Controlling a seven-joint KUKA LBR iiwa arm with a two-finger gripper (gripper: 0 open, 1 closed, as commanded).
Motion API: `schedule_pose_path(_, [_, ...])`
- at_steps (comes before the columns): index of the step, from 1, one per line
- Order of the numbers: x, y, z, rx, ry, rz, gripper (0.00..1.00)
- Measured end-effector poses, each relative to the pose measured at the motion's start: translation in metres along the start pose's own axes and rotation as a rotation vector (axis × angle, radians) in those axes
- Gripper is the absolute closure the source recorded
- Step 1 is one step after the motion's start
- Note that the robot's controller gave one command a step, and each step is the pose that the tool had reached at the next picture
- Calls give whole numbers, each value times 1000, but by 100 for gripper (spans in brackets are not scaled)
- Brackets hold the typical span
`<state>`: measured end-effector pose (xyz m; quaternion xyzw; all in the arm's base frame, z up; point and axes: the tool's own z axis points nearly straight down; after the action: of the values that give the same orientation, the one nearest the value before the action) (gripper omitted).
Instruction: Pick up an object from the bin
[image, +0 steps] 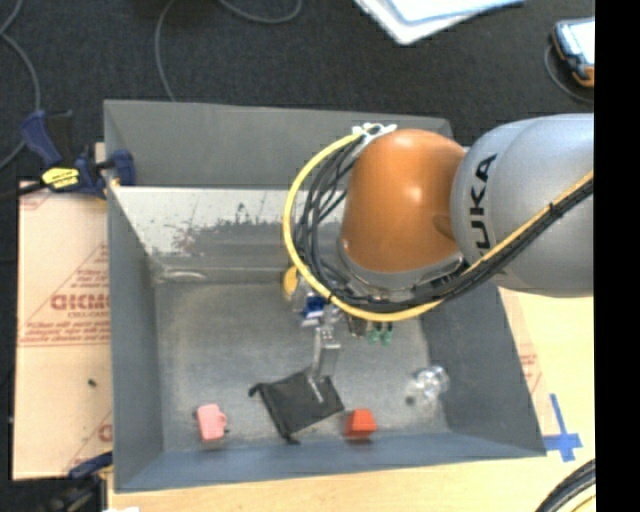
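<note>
Gripper (322, 385) tip down on black sheet (288, 408) near bin's front wall, red block (359, 423) beside, grip state indiscernible

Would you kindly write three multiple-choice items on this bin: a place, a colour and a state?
1. Where in the bin does the pink block lie?
A. against the far wall
B. lower left of the floor
C. far right corner

2. What colour is the flat sheet under the pincer?
A. white
B. green
C. black

3. How is the red block?
A. resting on the floor, apart from the pincer
B. stacked on the pink block
C. raised above the rim

Key: 1 B, it sits at the floor's lower left; 2 C, it shows black against the grey floor; 3 A, it lies alone beside the sheet.
</note>
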<state>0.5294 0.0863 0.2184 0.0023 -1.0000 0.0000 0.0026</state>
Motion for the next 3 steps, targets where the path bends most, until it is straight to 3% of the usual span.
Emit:
schedule_pose_path(1, [-1,-1,-5,-1,-8,4,0])
schedule_pose_path(2, [31,-13,117,0,-7,-98,0])
schedule_pose_path(3, [36,-23,64,0,-7,-158,0])
